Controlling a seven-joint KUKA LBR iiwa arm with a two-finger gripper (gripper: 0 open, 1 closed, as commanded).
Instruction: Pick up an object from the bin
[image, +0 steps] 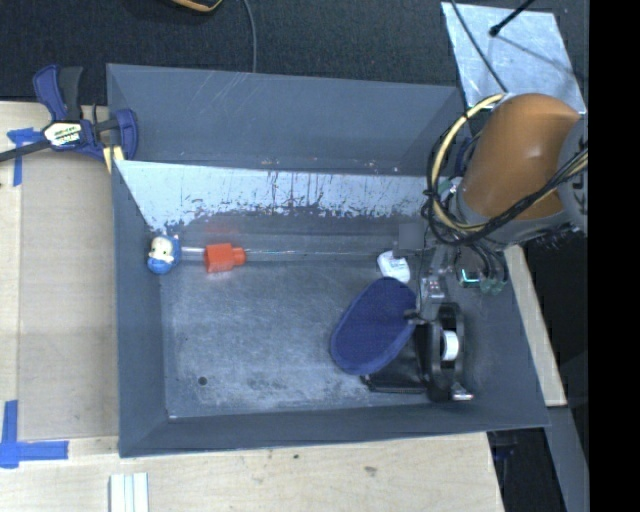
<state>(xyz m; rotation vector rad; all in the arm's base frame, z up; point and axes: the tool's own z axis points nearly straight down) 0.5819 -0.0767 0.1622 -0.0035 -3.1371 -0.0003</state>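
Apparently low, the gripper (440, 370) has a dark blue oval pad (372, 325) lying just beside it; whether it is spread or pressed together cannot be told. It should straddle the pad's nearest edge squarely before squeezing.

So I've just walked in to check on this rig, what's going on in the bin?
The arm reaches in from the right, and its tool is down at the right end of the bin, close beside a dark blue oval thing. Whether it has a grip on that is not clear. A small white thing lies just behind them. An orange block and a blue-and-white figure lie far off by the back wall, apart from the tool.
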